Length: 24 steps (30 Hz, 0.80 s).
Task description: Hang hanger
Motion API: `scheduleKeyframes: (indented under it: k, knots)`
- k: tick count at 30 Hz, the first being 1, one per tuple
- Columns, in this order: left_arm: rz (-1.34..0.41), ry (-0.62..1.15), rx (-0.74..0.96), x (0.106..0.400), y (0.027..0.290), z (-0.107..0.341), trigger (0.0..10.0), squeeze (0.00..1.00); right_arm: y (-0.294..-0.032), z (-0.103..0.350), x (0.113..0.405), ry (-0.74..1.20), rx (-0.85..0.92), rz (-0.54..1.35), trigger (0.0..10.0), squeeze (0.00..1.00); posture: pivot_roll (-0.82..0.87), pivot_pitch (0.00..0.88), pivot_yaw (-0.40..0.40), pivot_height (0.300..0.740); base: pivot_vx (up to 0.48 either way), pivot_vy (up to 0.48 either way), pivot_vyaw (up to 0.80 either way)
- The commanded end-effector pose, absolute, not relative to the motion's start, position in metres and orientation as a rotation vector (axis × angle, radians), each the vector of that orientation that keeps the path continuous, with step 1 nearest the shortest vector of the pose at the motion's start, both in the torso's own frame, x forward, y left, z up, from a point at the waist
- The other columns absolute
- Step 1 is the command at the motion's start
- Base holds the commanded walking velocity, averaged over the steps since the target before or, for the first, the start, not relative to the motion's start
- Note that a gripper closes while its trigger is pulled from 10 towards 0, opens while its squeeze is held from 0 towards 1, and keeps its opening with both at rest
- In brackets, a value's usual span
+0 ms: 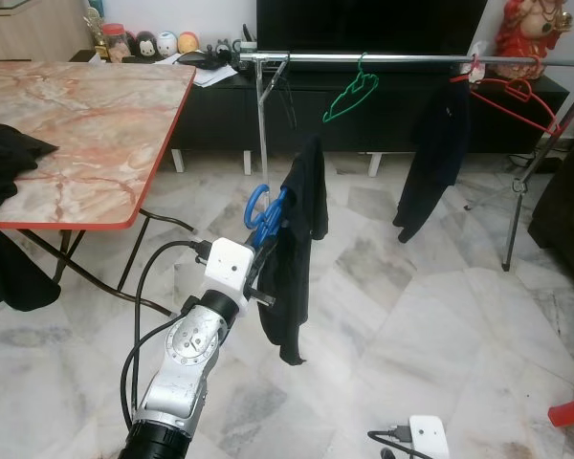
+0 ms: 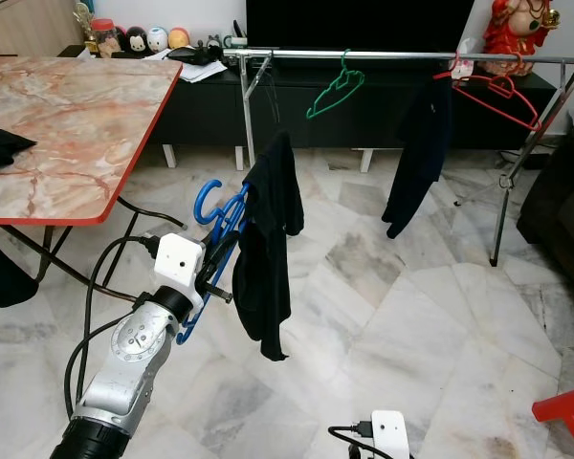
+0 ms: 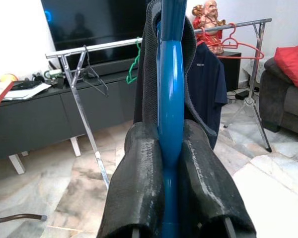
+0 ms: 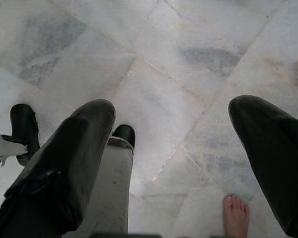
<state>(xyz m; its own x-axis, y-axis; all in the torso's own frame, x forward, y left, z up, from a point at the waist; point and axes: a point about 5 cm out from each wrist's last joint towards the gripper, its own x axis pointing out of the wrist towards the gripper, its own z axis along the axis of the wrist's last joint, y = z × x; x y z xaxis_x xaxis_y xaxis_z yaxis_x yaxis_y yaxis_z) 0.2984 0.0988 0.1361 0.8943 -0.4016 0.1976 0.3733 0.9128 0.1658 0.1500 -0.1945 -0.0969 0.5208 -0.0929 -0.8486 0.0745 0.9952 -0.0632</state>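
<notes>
Left claw [image 3: 171,168]: raised at mid-frame, clamped on blue hanger [image 1: 261,212], fingers [image 3: 139,178] pressed against either side of the blue bar. Black garment [image 1: 301,239] draped over the hanger, hanging down just beyond and below the claw, clear of the marble floor [image 1: 411,287]. Hanger hook curled upward, just above the claw.

Ahead of the left claw, well apart: metal clothes rail [image 1: 383,58] running across in front of the dark TV cabinet [image 1: 220,105]. On the rail: green hanger [image 1: 349,96], empty; farther to the claw's right, dark shirt [image 1: 435,158]; beyond that, red hanger [image 1: 517,96]. Blue hanger not yet on the rail, below rail height.

To the left of the left claw: marble-patterned surface [image 1: 77,124] with red edge, black cloth [image 1: 5,153] draped over its near edge.

Right claw [image 4: 171,163]: low, pointed at the floor, fingers spread wide, nothing between them. Below it in the right wrist view: a person's bare foot [image 4: 236,215] on the tiles; a dark rounded object [image 4: 22,129] near one finger, possibly part of the robot's own leg, not resolvable.
</notes>
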Motion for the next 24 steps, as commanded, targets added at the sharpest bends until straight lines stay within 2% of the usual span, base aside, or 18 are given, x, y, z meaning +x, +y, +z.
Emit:
scheduleKeyframes:
  k: [1,3,6,7,8,9,14,17,24]
  knots:
    - [-0.403,-0.299,0.107,0.302,0.095,0.153,10.0,0.00,-0.199,-0.097,0.147,1.015,-0.004,-0.134,10.0,0.00,0.04,0.000,-0.043,0.740,0.000,0.000,0.00]
    - [-0.402,-0.300,0.107,0.302,0.096,0.153,10.0,0.00,-0.202,-0.094,0.153,0.967,0.004,-0.158,10.0,0.00,0.04,0.000,-0.043,0.740,0.000,0.000,0.00]
    - [-0.398,-0.301,0.112,0.303,0.098,0.154,10.0,0.00,-0.209,-0.075,0.185,0.781,0.068,-0.214,10.0,0.00,0.03,0.000,-0.033,0.740,0.000,0.000,0.00]
    - [-0.398,-0.301,0.112,0.303,0.098,0.154,10.0,0.00,-0.209,-0.075,0.185,0.781,0.068,-0.214,10.0,0.00,0.03,0.000,-0.033,0.740,0.000,0.000,0.00]
    - [-0.397,-0.300,0.114,0.303,0.099,0.154,10.0,0.00,-0.212,-0.066,0.198,0.694,0.084,-0.223,10.0,1.00,0.03,0.000,-0.031,0.740,0.000,0.000,0.00]
    - [-0.397,-0.299,0.115,0.303,0.100,0.155,10.0,0.00,-0.214,-0.054,0.213,0.604,0.079,-0.217,10.0,1.00,0.02,0.000,-0.027,0.740,0.000,0.000,0.00]
    - [-0.401,-0.297,0.111,0.303,0.098,0.154,10.0,0.00,-0.213,-0.016,0.249,0.318,0.025,-0.189,10.0,1.00,0.01,0.000,-0.022,0.740,0.000,0.000,0.00]
    - [-0.402,-0.297,0.110,0.303,0.098,0.154,10.0,0.00,-0.210,-0.007,0.254,0.257,-0.012,-0.153,9.7,1.00,0.01,0.000,-0.019,0.740,0.000,0.000,0.00]
    - [-0.407,-0.296,0.108,0.304,0.097,0.155,10.0,0.00,-0.197,0.022,0.266,0.044,-0.031,-0.105,10.0,1.00,0.00,0.000,-0.012,0.740,0.000,0.000,0.00]
